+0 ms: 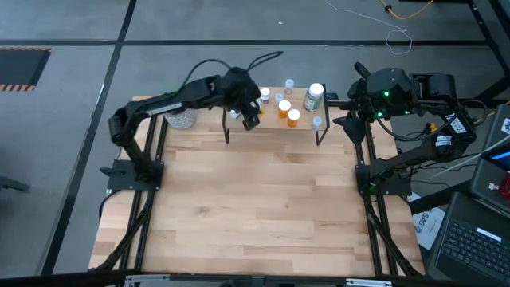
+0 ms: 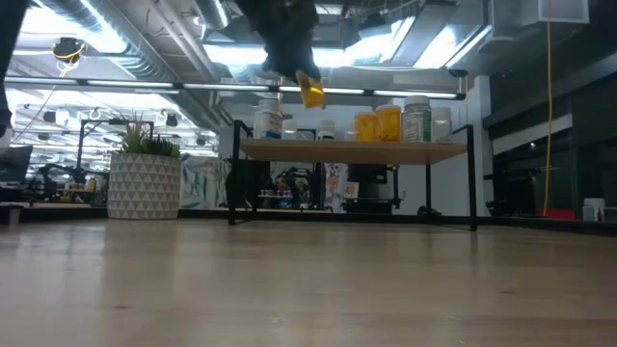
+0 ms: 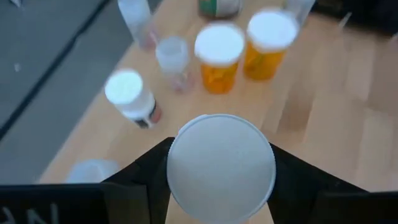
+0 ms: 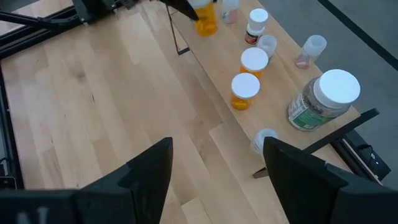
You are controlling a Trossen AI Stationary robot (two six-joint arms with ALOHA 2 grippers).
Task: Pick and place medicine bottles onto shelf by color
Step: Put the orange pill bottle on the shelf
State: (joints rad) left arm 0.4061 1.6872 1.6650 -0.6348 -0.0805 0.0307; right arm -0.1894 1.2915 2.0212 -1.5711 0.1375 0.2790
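Late stage: shelf (image 1: 275, 134) already carries most bottles, left gripper (image 1: 250, 116) pinching one orange bottle (image 2: 312, 90) above its left end, right gripper (image 4: 217, 165) spread, idle, tabletop bare of bottles

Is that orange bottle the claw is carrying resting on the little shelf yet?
Apart. In the low view the orange bottle hangs from the left gripper, with clear space between its base and the shelf board.

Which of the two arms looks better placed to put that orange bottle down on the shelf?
The left. Its gripper is shut on an orange bottle just above the shelf, near two other orange bottles. The right gripper is open and empty.
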